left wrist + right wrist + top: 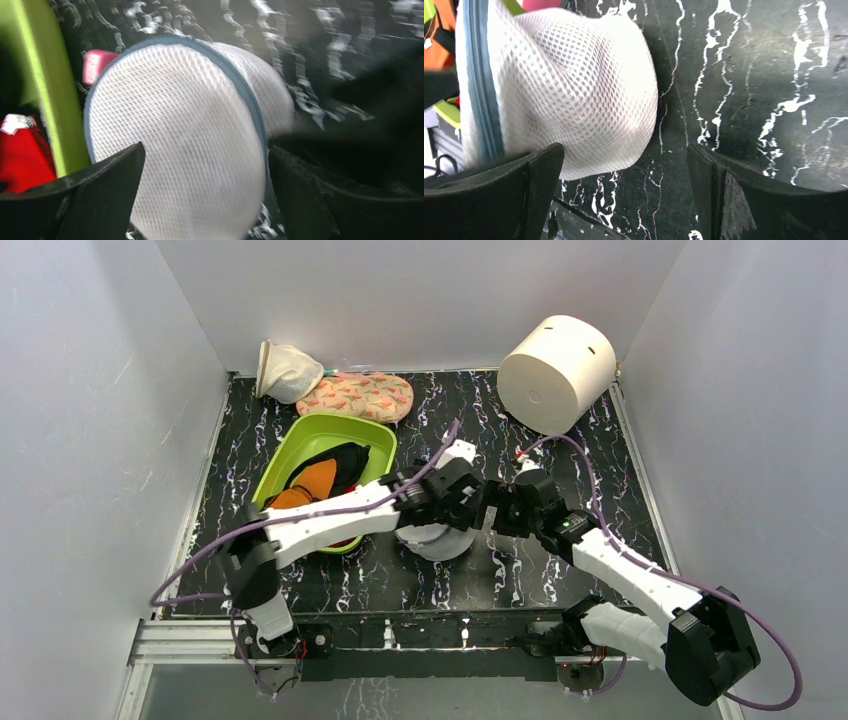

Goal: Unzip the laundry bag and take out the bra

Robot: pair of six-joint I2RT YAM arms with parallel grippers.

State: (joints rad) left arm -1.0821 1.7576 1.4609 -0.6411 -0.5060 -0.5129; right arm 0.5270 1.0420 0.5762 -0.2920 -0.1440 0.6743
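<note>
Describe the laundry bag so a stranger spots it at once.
On the black table, look right of the green tub. The laundry bag is a white mesh dome; its blue-grey zip rim sets it apart from the cream pouch and white cylinder.

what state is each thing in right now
laundry bag, on the table, zip looks shut
left gripper, fingers open, bag between them
right gripper, fingers open, holding nothing
green tub, holds clothes
white cylinder, tipped on its side
</note>
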